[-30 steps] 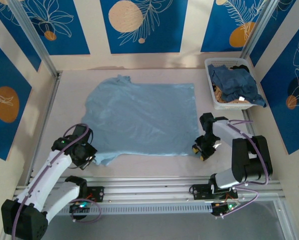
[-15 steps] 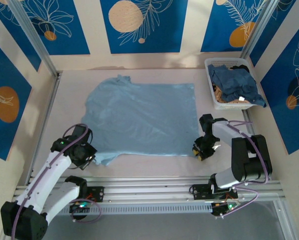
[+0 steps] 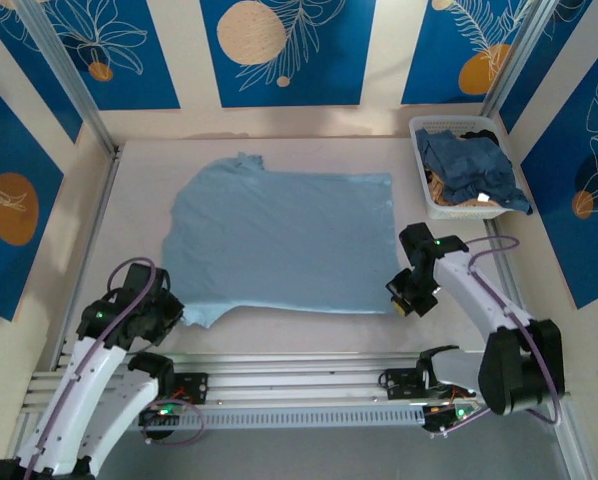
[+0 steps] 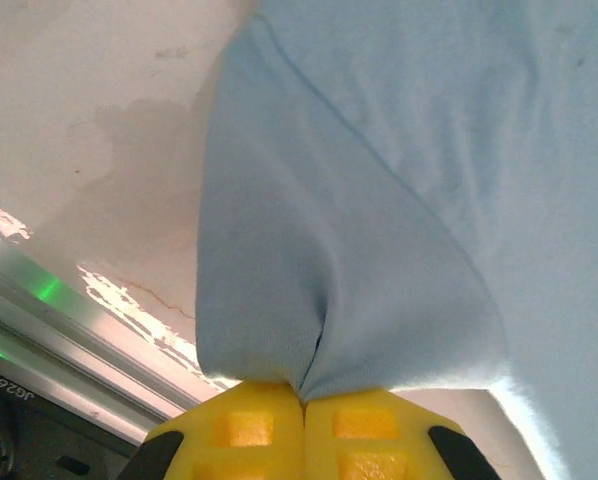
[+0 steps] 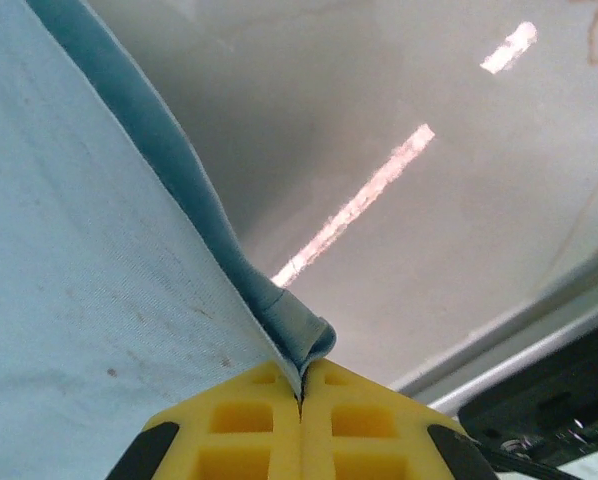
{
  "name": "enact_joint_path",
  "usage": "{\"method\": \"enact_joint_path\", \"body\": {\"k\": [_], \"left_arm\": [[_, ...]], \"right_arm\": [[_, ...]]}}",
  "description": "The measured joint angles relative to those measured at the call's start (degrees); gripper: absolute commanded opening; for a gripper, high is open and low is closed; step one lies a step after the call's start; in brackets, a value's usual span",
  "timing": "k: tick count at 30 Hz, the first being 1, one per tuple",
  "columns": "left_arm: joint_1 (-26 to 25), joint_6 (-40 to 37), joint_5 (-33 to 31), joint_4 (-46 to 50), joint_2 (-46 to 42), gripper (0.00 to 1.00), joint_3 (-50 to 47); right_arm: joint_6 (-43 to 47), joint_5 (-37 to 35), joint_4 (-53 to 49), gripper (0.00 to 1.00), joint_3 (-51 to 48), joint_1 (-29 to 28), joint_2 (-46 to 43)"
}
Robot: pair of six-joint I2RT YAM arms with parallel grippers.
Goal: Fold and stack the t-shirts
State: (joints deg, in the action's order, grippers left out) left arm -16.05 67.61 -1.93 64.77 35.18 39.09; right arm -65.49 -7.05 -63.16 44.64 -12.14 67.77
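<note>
One light blue t-shirt (image 3: 279, 240) lies spread flat in the middle of the table (image 3: 139, 200), neck end toward the left and hem toward the right. Two arms stand at the near edge, one claw each. The left claw (image 3: 169, 313) sits at the shirt's near left corner. From the wrist, its yellow pads (image 4: 249, 430) are pressed together on a pinch of cloth that fans upward from the bite. The right claw (image 3: 400, 300) sits at the near right corner, its pads (image 5: 244, 425) closed tight on the folded hem edge, a small roll of fabric bulging just above the seam. In each wrist view the cloth covers much of the frame and hides the table behind it. The claw bodies are cut off at the bottom edge. One white mesh basket (image 3: 421, 128) stands at the far right corner, well apart from the spread shirt. It holds a heap of darker blue t-shirts (image 3: 464, 165), with one edge drooping over the right rim and a small white tag (image 3: 484, 198) showing. The number of garments in the heap cannot be counted, possibly two. Something tan lies under them, too small to identify. An aluminium rail (image 3: 299, 385) runs along the near edge between the arm bases. Blue panels (image 3: 279, 50) with a floral print line the walls around.
</note>
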Motion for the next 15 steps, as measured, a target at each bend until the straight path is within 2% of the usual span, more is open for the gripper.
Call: {"method": "enact_joint_path", "body": {"k": [3,7,15], "left_arm": [[0.0,0.0,0.6,-3.1,1.9,0.00,-1.5],[0.0,-0.7,0.3,-8.4,10.5,0.00,0.0],[-0.1,-7.6,-2.2,-15.4,31.8,0.00,18.9]], "right_arm": [[0.4,0.0,-0.7,0.00,-0.4,-0.2,0.8],[1.6,0.0,0.2,0.00,0.8,0.2,6.7],[2.6,0.0,1.2,0.00,9.1,2.6,12.1]]}}
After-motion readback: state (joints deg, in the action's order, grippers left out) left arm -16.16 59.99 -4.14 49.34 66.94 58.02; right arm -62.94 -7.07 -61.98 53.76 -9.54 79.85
